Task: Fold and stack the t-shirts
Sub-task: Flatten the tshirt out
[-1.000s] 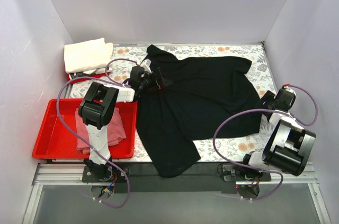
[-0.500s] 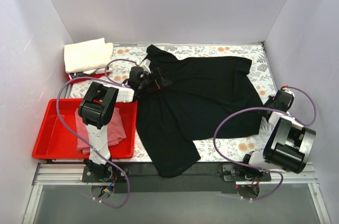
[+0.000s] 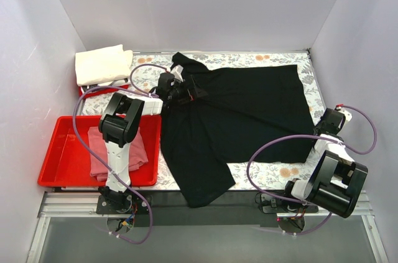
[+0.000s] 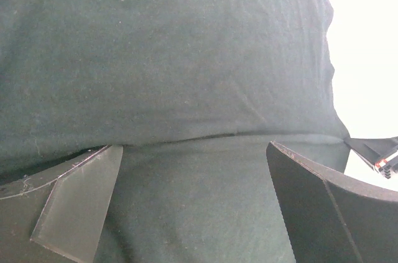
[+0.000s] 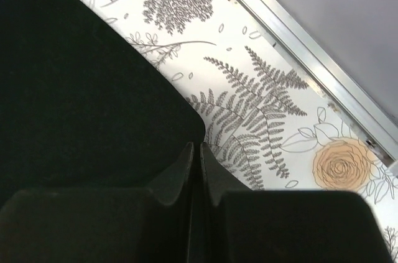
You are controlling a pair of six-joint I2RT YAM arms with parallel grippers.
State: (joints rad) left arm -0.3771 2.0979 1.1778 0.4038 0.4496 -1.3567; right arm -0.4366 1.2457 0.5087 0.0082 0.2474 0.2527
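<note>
Floral desk (image 3: 273, 58) is boxed by white walls (image 3: 186, 2). Black t-shirt (image 3: 249, 114) is spread on it; pink t-shirt (image 3: 99, 151) is laid in red tray (image 3: 56, 151). Left fingers (image 4: 81, 207) are spread above the black t-shirt; right fingers (image 5: 180, 176) are pinched on its right edge.

The black t-shirt (image 3: 242, 114) is plain, one flat dark colour with no print. Under it the table cover (image 3: 280, 173) is white, patterned with grey ferns and pale orange roses. To the left of the black t-shirt sits a dusty pink t-shirt (image 3: 140, 150) in a bright red tray (image 3: 59, 157). Farther back on that same side is a plain cream-white t-shirt (image 3: 102, 64). Behind the black t-shirt the walls (image 3: 199, 8) are a pale greyish white.
</note>
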